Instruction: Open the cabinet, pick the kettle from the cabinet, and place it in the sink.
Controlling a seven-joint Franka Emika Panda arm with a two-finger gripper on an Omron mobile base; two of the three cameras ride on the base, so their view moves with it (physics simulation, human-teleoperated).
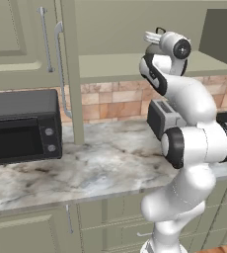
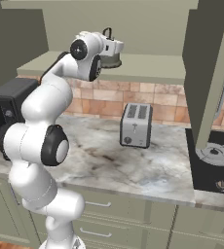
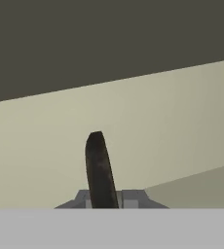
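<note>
The gripper [image 3: 102, 197] is pressing its jaws together on the kettle's handle [image 3: 99, 168], a thin dark arch that is rising between the finger tips at the bottom centre of the hand view and leaning slightly toward the upper left of that frame. Behind the handle, the pale back wall of the cabinet [image 3: 148, 126] is filling the middle of the frame, with a darker band above it.

In the right base view, the hand is reaching into the open cabinet [image 2: 133, 24] at the upper centre of the frame. The kettle [image 2: 111, 58] is sitting on the pale shelf [image 2: 148, 68], mostly hidden behind the hand; a dull grey flank is peeking out below the hand, and the thin dark handle [image 2: 107, 32] is arching just above the hand. The kettle is standing upright, its handle pointing up. Which way the spout is pointing cannot be told.

In the left base view, the hand is showing at the upper right, with the dark handle loop [image 1: 160, 30] rising above it and the shelf [image 1: 110, 65] running behind.

An open door [image 2: 209, 73] is standing at the right of the right base view. Below the shelf, a toaster [image 2: 136, 125] is standing on the marble counter [image 2: 114, 165] in the centre, a black microwave [image 1: 21, 126] is sitting at the left of the left base view, and a dark cooktop [image 2: 216, 163] is lying at the right edge of the right base view.
</note>
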